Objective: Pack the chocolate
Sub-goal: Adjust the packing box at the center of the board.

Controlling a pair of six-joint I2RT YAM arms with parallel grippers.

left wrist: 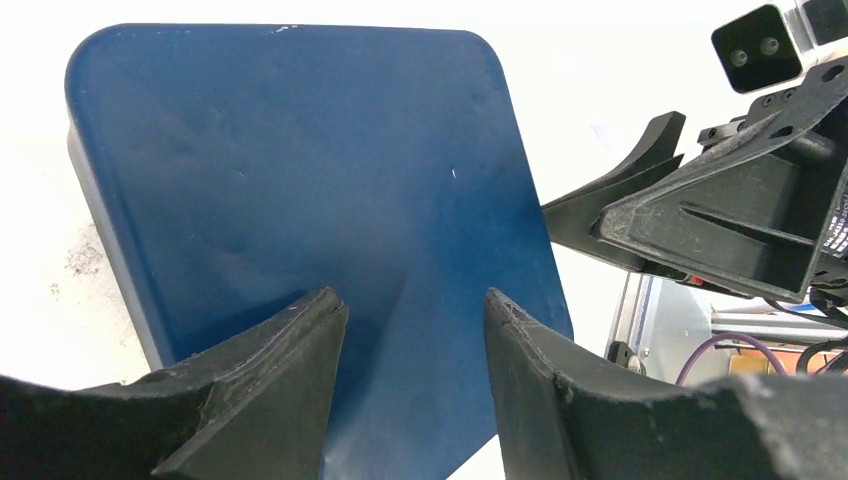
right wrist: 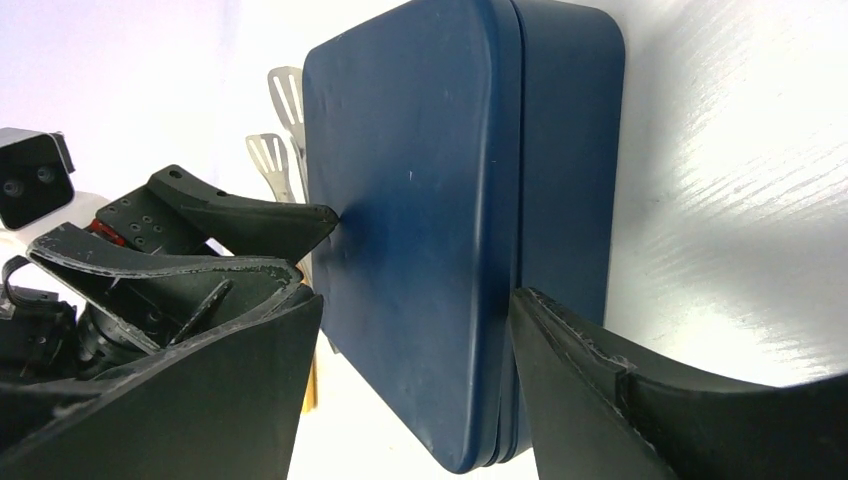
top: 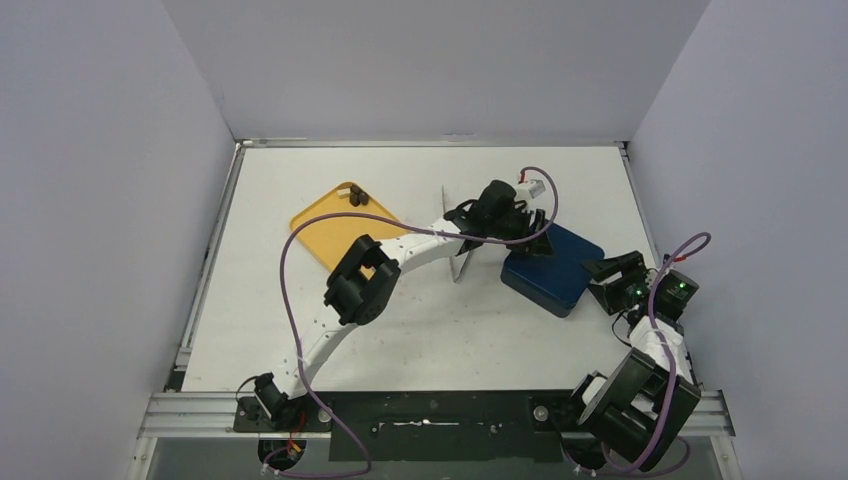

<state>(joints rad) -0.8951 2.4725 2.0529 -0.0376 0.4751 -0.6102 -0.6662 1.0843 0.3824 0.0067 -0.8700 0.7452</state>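
You have a white tabletop [top: 420, 330] boxed in by pale walls [top: 110, 200] on the left, far and right sides, with a metal rail [top: 440, 405] along the near edge. The widest bare room lies in the near middle, between the two arms, and along the far edge.

Your left arm [top: 350, 285] stretches from the near left corner diagonally toward the middle. It covers part of the orange tray [top: 325, 235] and part of the metal tongs [top: 460, 262], which lie just left of the blue box [top: 560, 275]. In the right wrist view only the tongs' slotted tips show past the box. Your right arm [top: 645, 390] is folded at the near right, close to the right wall, with little room on that side.

The blue box sits right of centre with its lid on, so you cannot see inside it.

The chocolate [top: 358, 197] is on the tray's far corner, well apart from the box and from both claws. It shows as a few tiny pieces, mostly dark, too small to tell their shapes.

Your left claw [left wrist: 415, 298] hangs over the box lid, fingers partly spread with nothing between them. In the right wrist view one fingertip appears to touch the lid's left edge.

Your right claw [right wrist: 417, 295] is spread wide just beside the box's right edge, pinching nothing. You cannot tell whether it touches the box.
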